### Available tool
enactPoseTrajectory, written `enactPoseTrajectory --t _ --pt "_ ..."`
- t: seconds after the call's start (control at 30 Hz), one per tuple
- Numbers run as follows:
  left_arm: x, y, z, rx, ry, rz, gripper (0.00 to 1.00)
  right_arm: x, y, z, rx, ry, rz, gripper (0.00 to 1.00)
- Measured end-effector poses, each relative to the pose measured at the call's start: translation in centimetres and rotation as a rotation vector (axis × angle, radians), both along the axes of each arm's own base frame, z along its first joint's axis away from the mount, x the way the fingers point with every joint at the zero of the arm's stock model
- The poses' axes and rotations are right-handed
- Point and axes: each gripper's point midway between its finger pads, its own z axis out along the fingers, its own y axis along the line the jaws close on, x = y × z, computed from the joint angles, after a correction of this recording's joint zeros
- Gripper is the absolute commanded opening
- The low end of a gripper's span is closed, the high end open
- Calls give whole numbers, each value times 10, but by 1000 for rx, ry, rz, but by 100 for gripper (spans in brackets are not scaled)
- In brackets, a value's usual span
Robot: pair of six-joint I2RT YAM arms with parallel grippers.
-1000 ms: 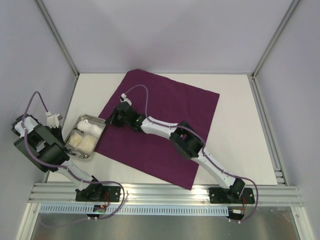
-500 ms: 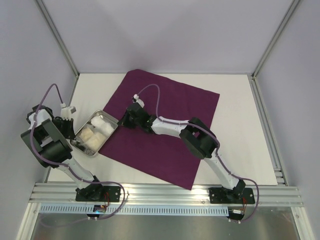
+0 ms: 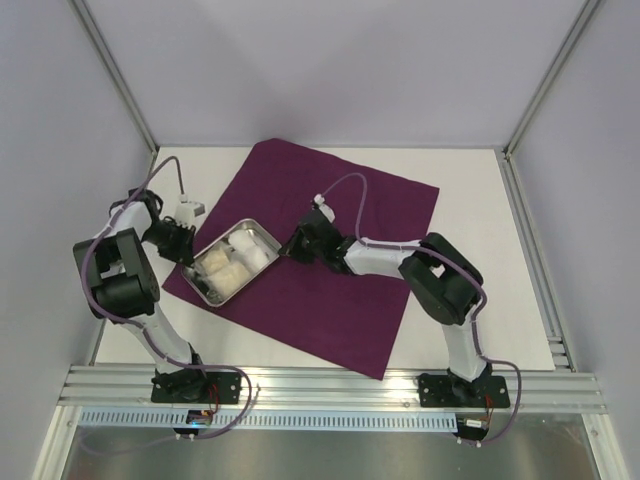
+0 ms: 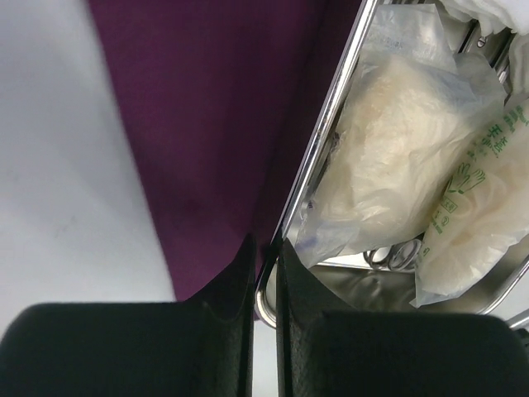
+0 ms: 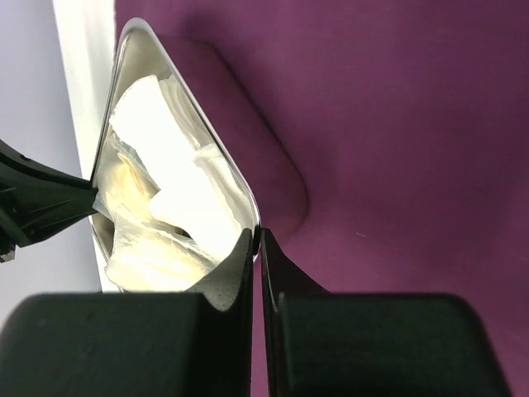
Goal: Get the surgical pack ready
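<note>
The surgical pack's plum-purple drape (image 3: 350, 200) lies spread flat as a big square sheet. A shallow metal tray (image 3: 263, 233) sits over the drape's left part and holds white gauze and bagged packets (image 3: 232, 268). My left gripper (image 3: 188, 258) is shut on the tray's left corner rim (image 4: 331, 107), the fingers pinching it at the left gripper tips (image 4: 263, 244). My right gripper (image 3: 287, 250) is shut on the opposite corner, the rim (image 5: 190, 99) clamped at the right gripper tips (image 5: 256, 233). Scissor handles (image 4: 395, 256) show under the packets (image 4: 397, 157). The tray's shadow falls on the drape (image 5: 397, 124) beside it.
White tabletop (image 3: 470, 240) surrounds the drape, with a narrow strip (image 4: 66, 165) left of it. Aluminium frame posts and grey walls (image 3: 540, 90) enclose the table. A slotted rail (image 3: 330, 385) runs along the near edge by the arm bases.
Both arms have carried the tray to the right, from the table's left edge onto the left part of the drape. Both grips stayed shut on its rim.
</note>
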Motion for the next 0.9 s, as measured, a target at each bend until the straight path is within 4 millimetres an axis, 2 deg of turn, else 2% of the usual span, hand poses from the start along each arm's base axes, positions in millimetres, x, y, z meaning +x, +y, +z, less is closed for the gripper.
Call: enactPoseTrajectory --t 0.1,0.27,0.6,0.77,0.9 --pt "8 -25 -2 -10 10 -52 0 -2 -27 -2 -8 12 -31 1" --pt "33 -67 -2 -14 8 -152 0 -8 -70 -2 -26 18 -101 0" --pt "82 -172 0 -28 -31 -355 0 -6 -169 -4 -59 16 -300 0" --pt "99 -214 0 -44 -47 -418 0 -5 -205 -2 -76 12 -375 0" --pt "106 -232 0 -60 -50 -427 0 -1 -224 -2 -89 10 -406 0"
